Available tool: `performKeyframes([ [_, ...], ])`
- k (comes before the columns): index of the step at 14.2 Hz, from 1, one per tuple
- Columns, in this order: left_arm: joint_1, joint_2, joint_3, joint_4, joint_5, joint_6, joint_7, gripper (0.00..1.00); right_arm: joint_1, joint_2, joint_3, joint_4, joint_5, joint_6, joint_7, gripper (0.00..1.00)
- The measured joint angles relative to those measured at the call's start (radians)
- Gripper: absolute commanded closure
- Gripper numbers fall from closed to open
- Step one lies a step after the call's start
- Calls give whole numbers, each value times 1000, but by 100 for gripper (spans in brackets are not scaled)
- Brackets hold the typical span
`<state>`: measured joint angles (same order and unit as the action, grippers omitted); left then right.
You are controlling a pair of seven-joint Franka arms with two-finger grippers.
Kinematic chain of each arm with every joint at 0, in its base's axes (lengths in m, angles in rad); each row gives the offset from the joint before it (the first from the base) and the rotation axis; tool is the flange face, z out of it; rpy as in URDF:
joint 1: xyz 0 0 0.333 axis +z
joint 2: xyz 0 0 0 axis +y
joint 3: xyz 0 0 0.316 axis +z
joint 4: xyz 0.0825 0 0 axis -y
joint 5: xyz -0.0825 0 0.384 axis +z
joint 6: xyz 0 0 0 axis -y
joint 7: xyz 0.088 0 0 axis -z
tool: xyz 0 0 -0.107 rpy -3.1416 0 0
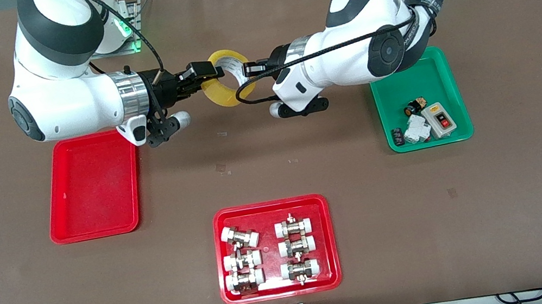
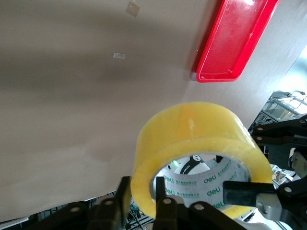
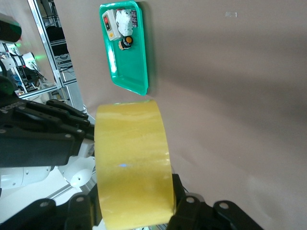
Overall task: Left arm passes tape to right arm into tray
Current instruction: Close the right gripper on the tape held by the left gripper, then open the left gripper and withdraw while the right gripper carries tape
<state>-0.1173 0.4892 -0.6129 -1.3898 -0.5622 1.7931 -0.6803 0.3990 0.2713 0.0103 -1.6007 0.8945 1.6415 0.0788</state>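
A roll of translucent yellow packing tape (image 1: 225, 78) hangs in the air between two white robot arms, over the bare brown table (image 1: 530, 185) near the robots' bases. It is the handover point of the task.

The roll looks light and rigid, a stiff ring with a pale printed cardboard core. Its outer face is smooth and glossy, so it could slip if squeezed across the curve. The safest hold, judging by shape, is to pinch the wall of the ring, one finger through the wide hole and one on the outside. Only the left gripper appears to do just that; the right grips across the roll's width, a finger on each flat side.

The right gripper (image 1: 206, 70) reaches in slanting downward from the right arm's end of the table, and its fingers are clenched on the roll's flat sides. The left gripper (image 1: 247, 70) reaches in slanting downward from the left arm's end, wrist rolled sideways. In the left wrist view its fingers (image 2: 159, 189) straddle the wall of the roll; whether they are pressing or have begun to let go cannot be told.

The plain red tray (image 1: 92, 187), the destination, lies on the table under the right arm's forearm, nearer the front camera than the tape, and holds nothing. A green tray of small electrical parts (image 1: 423, 104) sits at the left arm's end. A second red tray of white-capped metal fittings (image 1: 276, 249) lies nearest the camera.
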Motion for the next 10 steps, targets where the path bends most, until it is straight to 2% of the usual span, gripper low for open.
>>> performKeyframes([
  [5,34,-23,4,13,9,-16,0,0,0,0,-2,0,0,0,-1,50],
  [10,180,-83,2,27,167,-172,18,0,-39,9,-22,-2,-4,-1,-45,50],
])
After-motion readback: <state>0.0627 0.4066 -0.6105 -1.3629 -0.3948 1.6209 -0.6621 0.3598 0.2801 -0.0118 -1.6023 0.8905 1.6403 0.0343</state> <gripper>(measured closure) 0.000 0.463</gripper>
